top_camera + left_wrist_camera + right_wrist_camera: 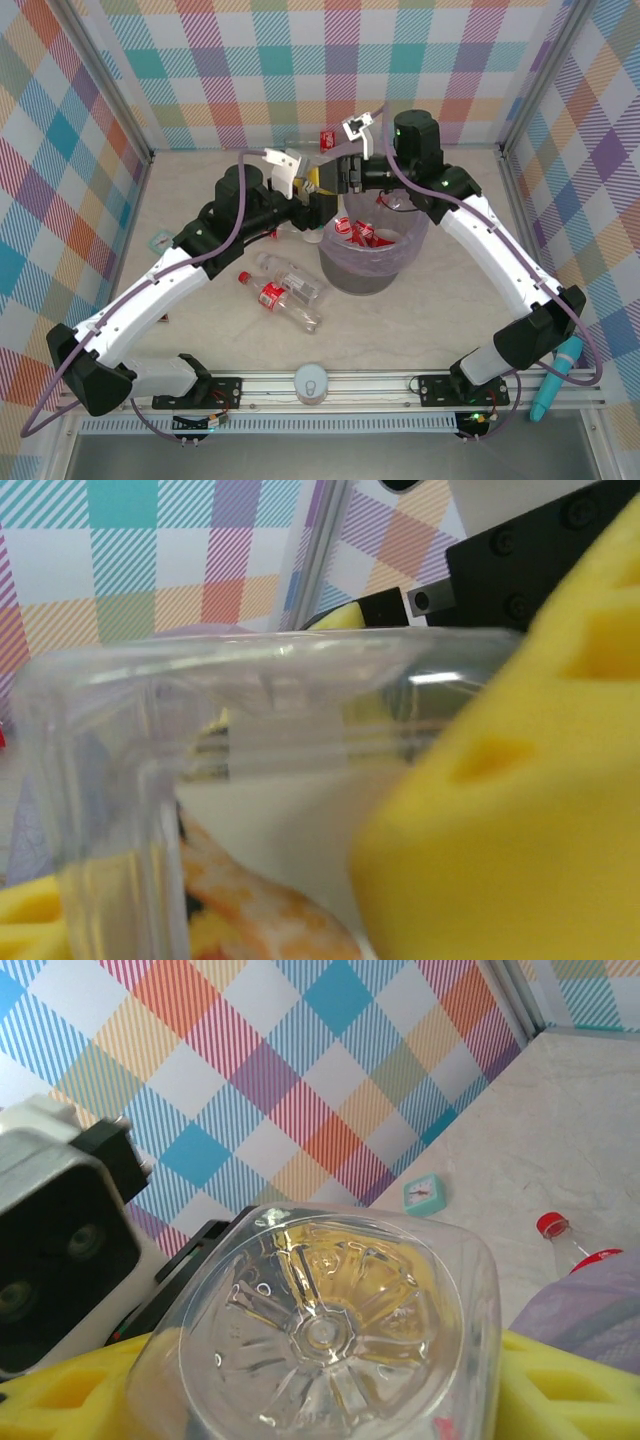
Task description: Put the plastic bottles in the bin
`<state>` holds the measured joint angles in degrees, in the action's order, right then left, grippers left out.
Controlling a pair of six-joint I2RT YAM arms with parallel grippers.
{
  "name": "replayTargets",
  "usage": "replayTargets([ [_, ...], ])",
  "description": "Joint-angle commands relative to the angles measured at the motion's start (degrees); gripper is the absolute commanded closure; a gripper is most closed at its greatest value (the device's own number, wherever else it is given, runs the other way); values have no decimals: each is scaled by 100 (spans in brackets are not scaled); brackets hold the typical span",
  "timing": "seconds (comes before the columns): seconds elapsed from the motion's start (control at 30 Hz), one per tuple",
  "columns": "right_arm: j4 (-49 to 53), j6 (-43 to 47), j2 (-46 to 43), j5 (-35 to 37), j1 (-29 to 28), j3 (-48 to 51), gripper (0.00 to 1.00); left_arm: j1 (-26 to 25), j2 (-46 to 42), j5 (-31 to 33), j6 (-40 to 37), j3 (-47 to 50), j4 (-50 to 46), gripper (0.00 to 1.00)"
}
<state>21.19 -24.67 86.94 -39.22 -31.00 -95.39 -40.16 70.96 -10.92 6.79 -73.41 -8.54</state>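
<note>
A clear plastic bottle (330, 1330) hangs in the air between both grippers, over the back-left rim of the bin (375, 272). My right gripper (320, 1400) is shut on it: the bottle's ribbed base faces the camera with a yellow pad (570, 1390) pressed on each side. My left gripper (215, 910) stands open around the same bottle (250, 700), and its big yellow pad (500, 810) sits beside the bottle's wall. From above, the left gripper (318, 207) and right gripper (332, 176) meet. Red-labelled bottles (360, 232) lie in the bin. Other bottles (285, 295) lie on the table left of it.
A small teal square packet (425, 1193) lies near the back-left wall, and a red-capped bottle (565, 1240) lies beside the lavender bag (590, 1300). A red-labelled clear bottle lies at the back wall. Checked walls close in the table on three sides.
</note>
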Motion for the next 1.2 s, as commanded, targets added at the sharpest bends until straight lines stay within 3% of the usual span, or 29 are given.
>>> replayTargets([
  [0.0,14,110,60,264,2,-392,47,-78,-615,120,20,186,156,9],
  [0.07,34,159,66,341,32,-545,47,-79,-955,380,112,318,-218,3],
  [0.23,263,354,87,539,281,-947,48,-77,-1853,1593,720,777,-1341,2],
  [0.3,433,472,10,655,494,-1047,48,-79,-2114,2481,1258,989,-1805,4],
  [0.37,641,585,-123,747,783,-1099,48,-65,-2185,3787,2070,1142,-2690,8],
  [0.43,921,785,-257,874,1037,-1111,48,-32,-2196,4423,2861,1398,-3242,11],
  [0.63,1823,1624,-476,1762,1373,-858,48,45,-2178,3658,4401,2480,-2836,12],
  [0.83,1927,1733,-366,1782,1365,-331,50,54,-1997,2889,5630,3559,-2010,17],
  [1.0,2031,1936,-198,2170,1257,3,53,22,-1683,2456,6200,4298,-1131,19],
  [1.17,2121,2079,8,2351,1060,203,54,17,-1155,2196,6264,4495,-376,19],
])
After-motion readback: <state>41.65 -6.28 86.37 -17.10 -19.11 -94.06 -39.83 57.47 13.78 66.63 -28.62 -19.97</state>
